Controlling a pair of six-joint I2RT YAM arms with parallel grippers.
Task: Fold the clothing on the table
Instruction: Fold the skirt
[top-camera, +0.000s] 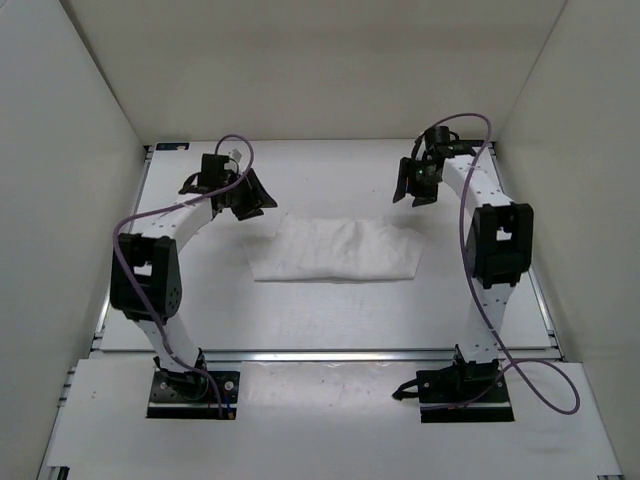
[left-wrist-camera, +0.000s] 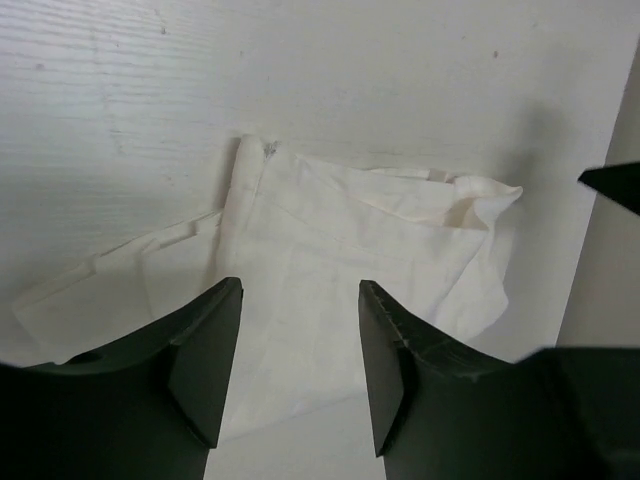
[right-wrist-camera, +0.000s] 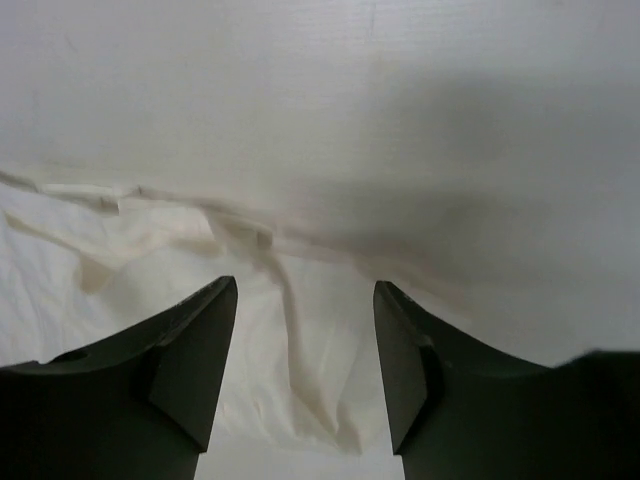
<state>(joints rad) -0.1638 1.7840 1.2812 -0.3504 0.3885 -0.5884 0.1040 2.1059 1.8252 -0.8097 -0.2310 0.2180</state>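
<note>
Clothing (top-camera: 335, 250) seen mid table (top-camera: 330, 330), folded into strip. Spread wide, nothing pinched: left hand (top-camera: 248, 196), right hand (top-camera: 413, 186). For next fold, corners should be gripped evenly, edges lined up.

Right gripper (right-wrist-camera: 305, 290): black fingers spread, nothing between them. Below it, wrinkled thin white fabric garment (right-wrist-camera: 120, 275), creased edge lying on flat white tabletop (right-wrist-camera: 400, 90).

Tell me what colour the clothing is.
The clothing is plain off-white, best seen in the left wrist view.
</note>
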